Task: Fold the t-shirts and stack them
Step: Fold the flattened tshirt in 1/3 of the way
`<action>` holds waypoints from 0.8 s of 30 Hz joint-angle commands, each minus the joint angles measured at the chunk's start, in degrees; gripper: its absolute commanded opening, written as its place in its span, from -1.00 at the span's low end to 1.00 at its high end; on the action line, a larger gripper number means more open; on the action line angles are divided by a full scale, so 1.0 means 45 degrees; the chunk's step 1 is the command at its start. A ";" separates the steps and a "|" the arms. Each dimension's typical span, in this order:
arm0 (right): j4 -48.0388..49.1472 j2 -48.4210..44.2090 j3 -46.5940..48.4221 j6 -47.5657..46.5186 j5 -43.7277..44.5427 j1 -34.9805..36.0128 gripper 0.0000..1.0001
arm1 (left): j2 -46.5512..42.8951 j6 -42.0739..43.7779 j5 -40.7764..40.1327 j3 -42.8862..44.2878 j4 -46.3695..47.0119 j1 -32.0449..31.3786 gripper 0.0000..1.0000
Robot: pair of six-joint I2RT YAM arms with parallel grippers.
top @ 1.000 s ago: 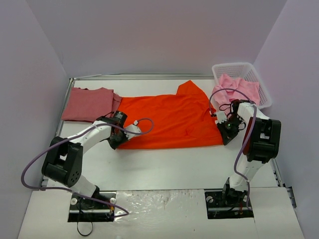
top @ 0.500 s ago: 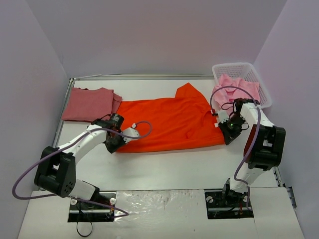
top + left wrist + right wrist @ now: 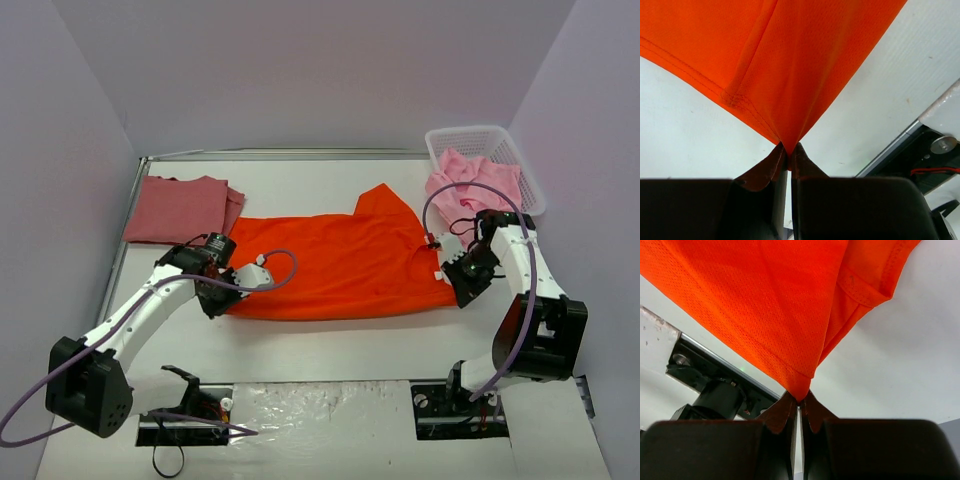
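Note:
The bright orange-red t-shirt (image 3: pixel 335 262) lies spread across the middle of the table. My left gripper (image 3: pixel 222 297) is shut on its near left corner, seen in the left wrist view (image 3: pixel 788 150). My right gripper (image 3: pixel 461 284) is shut on its near right corner, seen in the right wrist view (image 3: pixel 800 397). Both corners are lifted and the cloth (image 3: pixel 790 65) hangs taut from the jaws. The dusty rose-red t-shirt (image 3: pixel 183 208) lies folded at the far left. Light pink t-shirts (image 3: pixel 470 178) sit in and hang over the basket.
The white lattice basket (image 3: pixel 510 150) stands at the far right corner. The table's metal rails run along the left edge (image 3: pixel 125 240) and right edge (image 3: pixel 555 345). The arm bases (image 3: pixel 185 415) sit at the near edge.
Both grippers have pulled the orange-red shirt's near corners toward the near edge, drawing the whole shirt nearer. The left arm swung left and nearer; the right arm moved nearer.

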 commanded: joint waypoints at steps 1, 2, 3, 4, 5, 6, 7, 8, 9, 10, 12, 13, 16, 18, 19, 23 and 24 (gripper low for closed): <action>-0.1550 -0.0897 -0.0280 -0.0465 0.0308 -0.0062 -1.00 | -0.0627 0.0367 0.0193 0.0192 -0.1278 -0.0072 -0.95; -0.1648 -0.1015 -0.0320 -0.0485 0.0308 -0.0081 -1.00 | -0.0744 0.0406 0.0212 0.0211 -0.1414 -0.0092 -0.95; -0.1746 -0.1113 -0.0359 -0.0505 0.0308 -0.0082 -1.00 | -0.0823 0.0465 0.0232 0.0211 -0.1512 -0.0111 -0.95; -0.1785 -0.1327 -0.0456 -0.0524 0.0328 -0.0082 -1.00 | -0.0881 0.0485 0.0251 0.0211 -0.1513 -0.0112 -0.95; -0.1805 -0.1406 -0.0476 -0.0563 0.0289 -0.0082 -1.00 | -0.0998 0.0485 0.0252 0.0211 -0.1513 -0.0131 -0.95; -0.1844 -0.1523 -0.0534 -0.0583 0.0308 -0.0082 -1.00 | -0.1018 0.0523 0.0271 0.0230 -0.1552 -0.0150 -0.95; -0.1844 -0.1544 -0.0574 -0.0583 0.0289 -0.0082 -1.00 | -0.1019 0.0563 0.0310 0.0269 -0.1610 -0.0151 -0.93; -0.1864 -0.1583 -0.0671 -0.0621 0.0289 -0.0062 -1.00 | -0.1019 0.0679 0.0368 0.0308 -0.1766 -0.0170 -0.88; -0.1845 -0.1564 -0.0710 -0.0583 0.0327 -0.0081 -1.00 | -0.1038 0.0757 0.0446 0.0367 -0.1825 -0.0170 -0.82; -0.1864 -0.1564 -0.0711 -0.0583 0.0347 -0.0082 -1.00 | -0.1058 0.0855 0.0543 0.0367 -0.1903 -0.0170 -0.76; -0.1941 -0.1564 -0.0652 -0.0583 0.0251 -0.0062 -1.00 | -0.1272 0.1109 0.0700 0.0328 -0.1962 -0.0170 -0.69; -0.1923 -0.1544 -0.0652 -0.0602 0.0269 -0.0081 -1.00 | -0.1350 0.1187 0.0739 0.0309 -0.1962 -0.0170 -0.55; -0.1923 -0.1466 -0.0633 -0.0641 0.0327 -0.0081 -0.48 | -0.1429 0.1441 0.0721 0.0328 -0.2099 -0.0190 -0.38; -0.1942 -0.1388 -0.0633 -0.0661 0.0366 -0.0062 -0.23 | -0.1234 0.1636 0.0701 0.0425 -0.2255 -0.0190 -0.37; -0.1942 -0.1388 -0.0594 -0.0700 0.0386 -0.0062 0.16 | -0.1156 0.1715 0.0681 0.0542 -0.2313 -0.0190 -0.37; -0.1923 -0.1271 -0.0457 -0.0798 0.0406 -0.0081 0.36 | -0.0825 0.1754 0.0622 0.0796 -0.2080 -0.0190 -0.38; -0.1923 -0.1174 -0.0341 -0.0856 0.0406 -0.0062 0.39 | -0.0765 0.1735 0.0623 0.0835 -0.2022 -0.0170 -0.38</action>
